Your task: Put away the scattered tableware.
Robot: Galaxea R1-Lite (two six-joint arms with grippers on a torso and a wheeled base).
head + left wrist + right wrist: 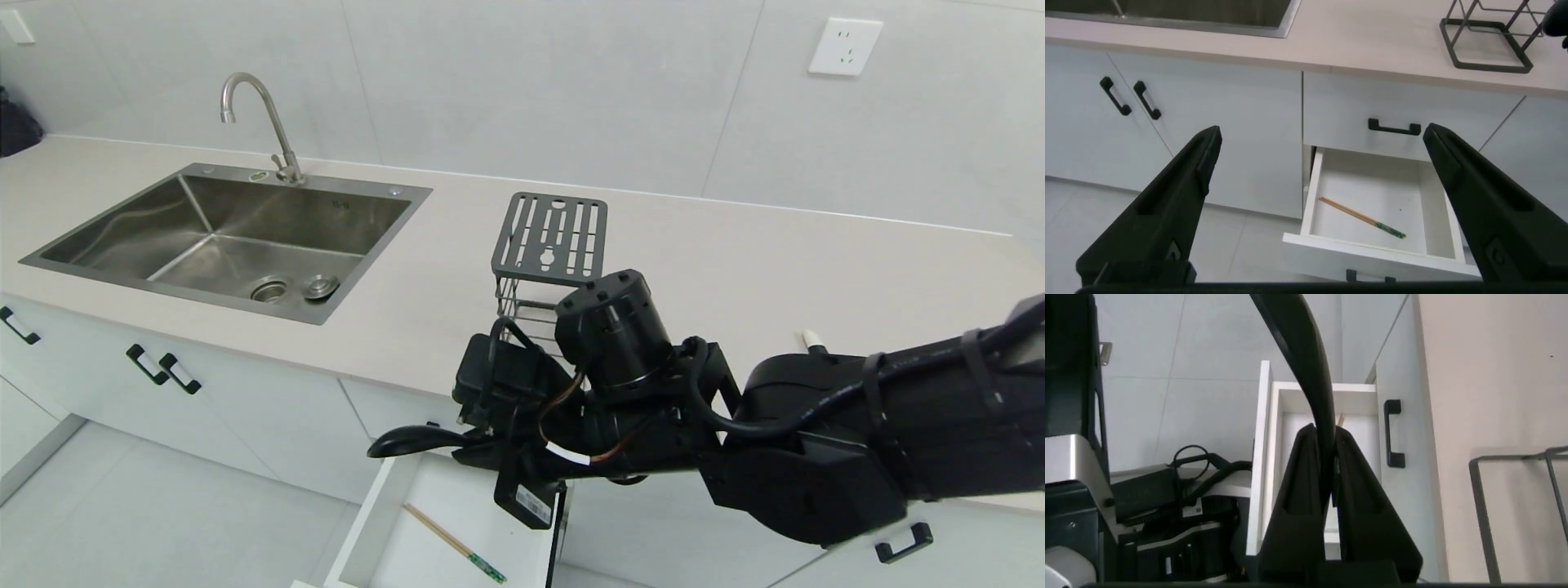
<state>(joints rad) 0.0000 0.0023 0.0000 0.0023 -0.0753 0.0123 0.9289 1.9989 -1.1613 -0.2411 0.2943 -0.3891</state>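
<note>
The spoon (406, 441) is glossy black, and so is the right gripper (1327, 449); the drawer (1372, 188) is plain white inside; the chopsticks are pale tan with green tips. The counter (735, 261) is pale beige; the sink (122, 237) is brushed steel grey; the rack (549, 233) is dark grey with a slotted top; the cabinet fronts (245, 392) are white with black handles (147, 363).

Left gripper (1323, 133) open wide, fingers (1167, 212) well apart, holding nothing. Between them, an open white drawer (1313, 192) with a pair of chopsticks lying diagonally inside. Shut drawer front with black handle (1395, 128) just above. Counter (1355, 41) carries rack (1482, 62) and sink (1167, 23).
</note>
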